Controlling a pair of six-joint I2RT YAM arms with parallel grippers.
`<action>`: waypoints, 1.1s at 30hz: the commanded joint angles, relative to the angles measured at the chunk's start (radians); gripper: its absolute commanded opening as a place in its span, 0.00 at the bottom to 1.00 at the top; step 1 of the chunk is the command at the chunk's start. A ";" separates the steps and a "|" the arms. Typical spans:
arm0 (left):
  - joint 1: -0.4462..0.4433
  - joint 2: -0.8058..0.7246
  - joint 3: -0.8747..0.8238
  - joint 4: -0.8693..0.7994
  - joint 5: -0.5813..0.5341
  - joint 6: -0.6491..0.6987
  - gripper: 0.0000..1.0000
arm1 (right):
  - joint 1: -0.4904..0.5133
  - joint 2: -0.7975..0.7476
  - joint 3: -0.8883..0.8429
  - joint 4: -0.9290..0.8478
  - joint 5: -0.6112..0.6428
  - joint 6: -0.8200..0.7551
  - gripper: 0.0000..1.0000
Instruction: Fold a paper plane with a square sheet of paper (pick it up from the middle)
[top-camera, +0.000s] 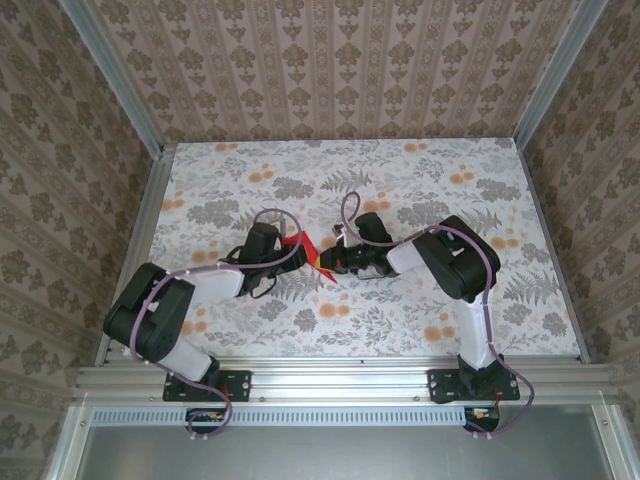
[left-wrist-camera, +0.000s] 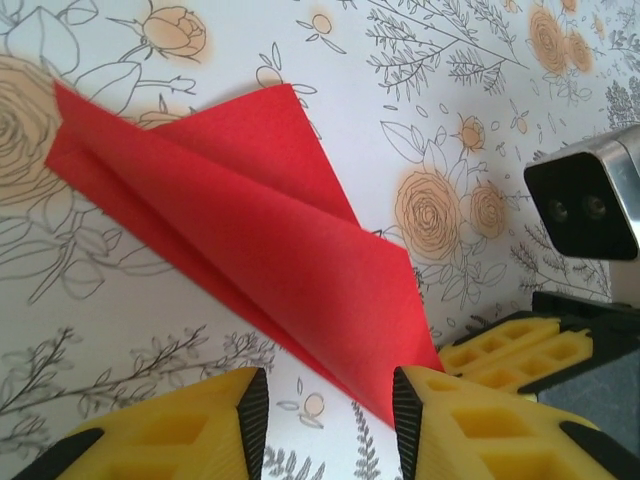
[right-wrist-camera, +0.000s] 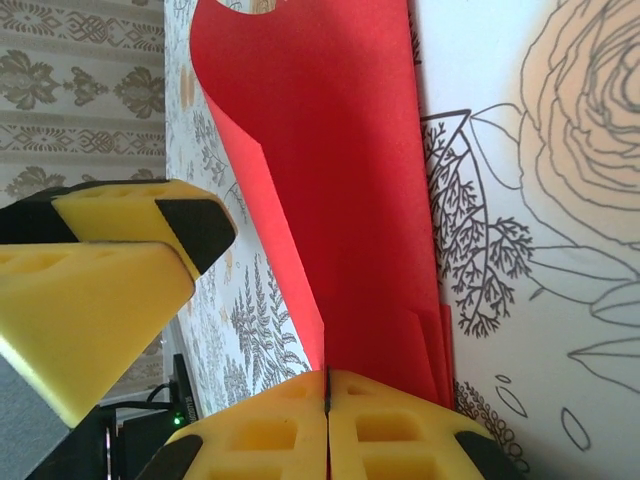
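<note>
Robot test cell, laboratory type: silver aluminium-profile frame (top-camera: 330, 376), damask-patterned wallpaper panel walls (top-camera: 340, 70), floral-printed flat tabletop (top-camera: 400, 322), bolted-down black-and-white robot arms (top-camera: 160, 315).

A flat white tabletop covering (top-camera: 420, 310) printed with grey leaves and orange flowers spreads across the enclosure. Seen close from the left wrist, its print shows line-drawn orange roses (left-wrist-camera: 430, 210); the right wrist view shows a large outlined rose (right-wrist-camera: 590, 130). Beige walls papered in a brown damask pattern (top-camera: 340, 70) stand on three sides. Slanting silver aluminium posts (top-camera: 110, 75) mark the back corners. A ribbed aluminium rail (top-camera: 340, 380) runs along the near edge, with a plain grey panel (top-camera: 330, 455) just beyond it.
</note>
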 joint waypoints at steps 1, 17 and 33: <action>-0.010 0.033 0.040 0.022 0.002 -0.007 0.40 | -0.010 0.037 -0.027 -0.022 0.017 0.024 0.08; -0.028 0.122 0.102 -0.052 -0.046 -0.012 0.33 | -0.015 0.048 -0.032 -0.026 0.024 0.030 0.09; -0.047 0.167 0.167 -0.182 -0.100 -0.012 0.29 | -0.022 0.033 -0.033 -0.047 0.031 0.031 0.15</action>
